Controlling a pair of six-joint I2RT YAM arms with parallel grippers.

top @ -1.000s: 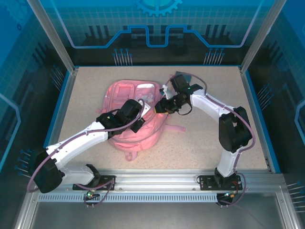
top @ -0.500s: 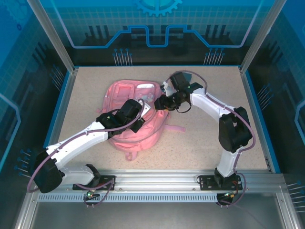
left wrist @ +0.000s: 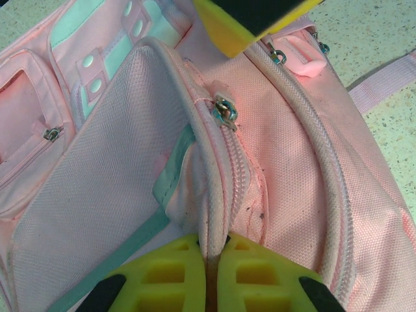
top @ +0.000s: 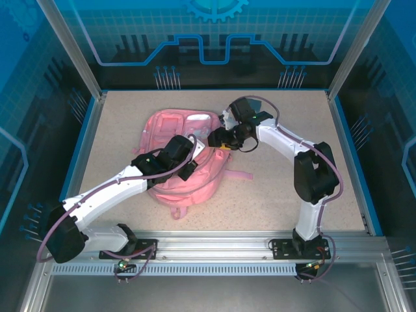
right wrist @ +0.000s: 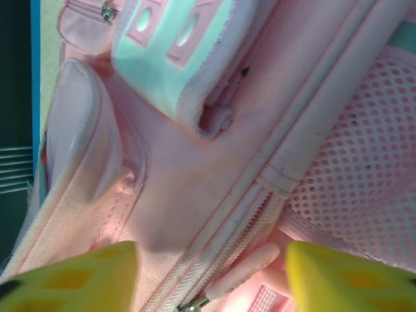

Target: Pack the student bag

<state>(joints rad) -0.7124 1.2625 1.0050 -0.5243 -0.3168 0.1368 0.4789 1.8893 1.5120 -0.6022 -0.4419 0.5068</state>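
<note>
step: opening the big pink cloth backpack (top: 166, 127), flat on the speckled table (top: 279, 195) | my left gripper (left wrist: 212, 244) pinches its corded edge (left wrist: 207, 188) tight | my right gripper (right wrist: 211, 263) gapes empty over its pink zip tab (right wrist: 250, 260) | next, I think: nip that tab, pull gently

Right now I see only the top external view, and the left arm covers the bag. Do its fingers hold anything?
Observer: Yes. In the left wrist view the left fingers are shut on a piped seam of the student bag.
Operator: Is a zip near there?
Observer: A metal zip slider sits beside that seam, further up from the fingers.
Operator: And the right fingers?
Observer: The right fingers are apart; a pink pull tab shows between them, not gripped.
</note>
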